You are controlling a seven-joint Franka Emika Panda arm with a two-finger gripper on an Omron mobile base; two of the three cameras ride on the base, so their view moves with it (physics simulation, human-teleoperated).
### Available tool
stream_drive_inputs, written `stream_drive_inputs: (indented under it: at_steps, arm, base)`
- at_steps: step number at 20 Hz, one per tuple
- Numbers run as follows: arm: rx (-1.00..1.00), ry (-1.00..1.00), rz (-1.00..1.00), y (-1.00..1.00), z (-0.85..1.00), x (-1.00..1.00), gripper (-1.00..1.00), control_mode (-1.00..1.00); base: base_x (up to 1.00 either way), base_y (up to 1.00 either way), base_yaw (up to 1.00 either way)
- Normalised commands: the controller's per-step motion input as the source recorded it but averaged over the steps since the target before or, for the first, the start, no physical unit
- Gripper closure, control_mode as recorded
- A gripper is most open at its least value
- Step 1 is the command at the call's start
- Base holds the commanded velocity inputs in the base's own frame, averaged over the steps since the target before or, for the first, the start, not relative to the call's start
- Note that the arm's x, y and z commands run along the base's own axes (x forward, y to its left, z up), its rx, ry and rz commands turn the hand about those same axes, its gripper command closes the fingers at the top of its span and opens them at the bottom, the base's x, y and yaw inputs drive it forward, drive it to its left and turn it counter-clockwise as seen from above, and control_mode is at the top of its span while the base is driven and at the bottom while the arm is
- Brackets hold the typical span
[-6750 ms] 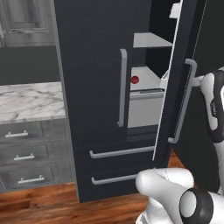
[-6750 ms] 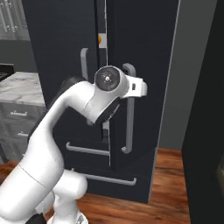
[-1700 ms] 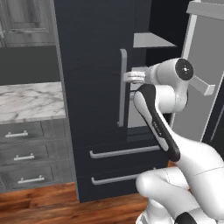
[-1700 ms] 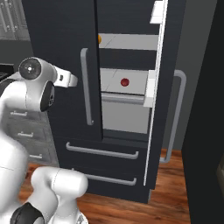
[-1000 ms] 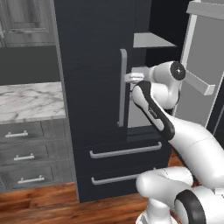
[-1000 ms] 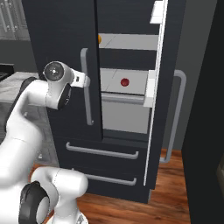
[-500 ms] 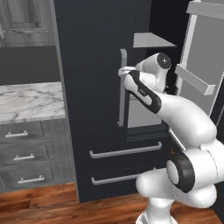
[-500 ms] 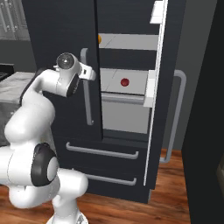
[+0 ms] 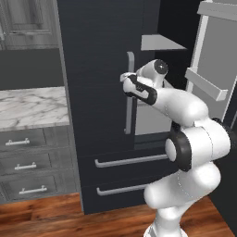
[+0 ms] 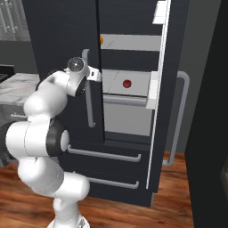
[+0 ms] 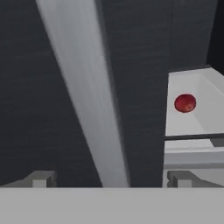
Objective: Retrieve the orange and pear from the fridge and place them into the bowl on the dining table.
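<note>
Wood-floored kitchen: fridge (image 10: 129, 40) right door ajar, end effector (image 11: 111, 179) spread wide, empty, at the left door's handle.

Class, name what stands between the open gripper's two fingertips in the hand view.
The grey bar handle of the fridge's closed left door runs between the gripper's fingertips.

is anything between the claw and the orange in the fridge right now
Yes. The closed left fridge door stands in front of the open claw, its grey bar handle between the fingertips. The orange peeks past that door's edge on an upper shelf.
</note>
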Motion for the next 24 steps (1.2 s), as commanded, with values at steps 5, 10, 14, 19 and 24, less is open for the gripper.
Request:
stream_drive_inputs:
  at_steps: [5, 10, 14, 19, 24]
  arm:
    - [-0.06, -0.07, 0.00, 0.16, -0.35, 0.75, -1.00, -1.00]
    - [-0.07, -0.08, -0.02, 0.21, -0.30, 0.71, -1.00, -1.00]
    - [-0.02, -0.05, -0.01, 0.03, -0.21, 0.70, -1.00, -1.00]
    - [0.00, 0.05, -0.03, 0.13, 0.03, 0.41, 1.00, -1.00]
    - [0.00, 0.17, 0.00, 0.24, 0.40, -0.88, 1.00, -1.00]
  base:
    - [0.00, 0.00, 0.00]
    - [0.00, 0.00, 0.00]
    - [0.00, 0.00, 0.00]
    - [0.00, 0.00, 0.00]
    - [0.00, 0.00, 0.00]
